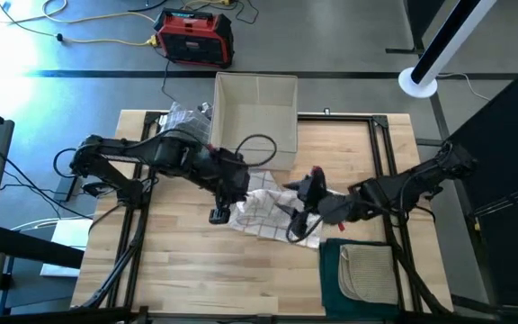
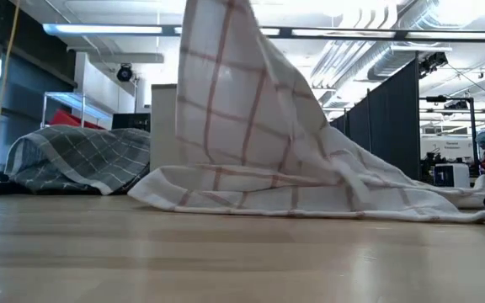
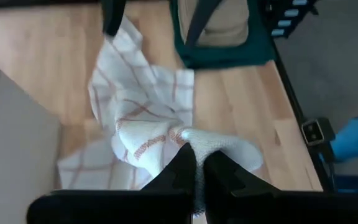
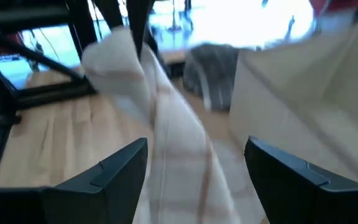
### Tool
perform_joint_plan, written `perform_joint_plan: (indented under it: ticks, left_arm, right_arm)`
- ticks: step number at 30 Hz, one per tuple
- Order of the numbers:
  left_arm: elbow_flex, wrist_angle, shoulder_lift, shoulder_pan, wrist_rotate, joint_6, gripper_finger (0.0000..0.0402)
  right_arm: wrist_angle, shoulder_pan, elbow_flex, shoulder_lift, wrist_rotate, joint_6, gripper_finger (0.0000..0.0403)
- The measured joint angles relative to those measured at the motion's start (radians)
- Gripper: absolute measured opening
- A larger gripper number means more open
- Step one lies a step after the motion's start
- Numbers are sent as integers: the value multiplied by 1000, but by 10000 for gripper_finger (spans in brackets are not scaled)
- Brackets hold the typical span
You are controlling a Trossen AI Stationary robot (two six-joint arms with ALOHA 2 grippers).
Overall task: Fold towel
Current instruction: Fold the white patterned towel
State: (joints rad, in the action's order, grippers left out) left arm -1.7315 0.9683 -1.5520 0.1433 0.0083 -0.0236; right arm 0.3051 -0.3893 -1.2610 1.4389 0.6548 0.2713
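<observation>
The left tool (image 3: pixel 194 171) pinches the checked towel (image 1: pixel 263 211) mid-counter (image 1: pixel 187 270), lifting one part into a peak; the right tool (image 4: pixel 194 168), fingers spread, sits at its other side.

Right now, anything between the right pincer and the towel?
Nothing visible. The right pincer is open with the towel running between its fingers. The left pincer is shut on the towel and lifts it. The box stands behind, the folded cloths off to the side.
</observation>
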Motion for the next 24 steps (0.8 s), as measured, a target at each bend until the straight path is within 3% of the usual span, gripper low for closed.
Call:
perform_joint_plan:
  ticks: [5, 15, 19, 24]
  left_arm:
    - [-23, 4, 0, -27, -47, 2, 0]
    - [-27, -33, 1, -45, -28, 28, 0]
    - [-27, -9, 13, -44, 28, 51, 0]
    - [-27, 134, 30, -45, 21, 55, 0]
  right_arm:
    - [-142, 36, 0, 42, -2, -157, 254]
    - [-146, 108, 0, 141, -4, -115, 254]
    - [-43, 140, 0, 148, -16, -61, 254]
    - [187, 148, -39, 124, -24, 104, 254]
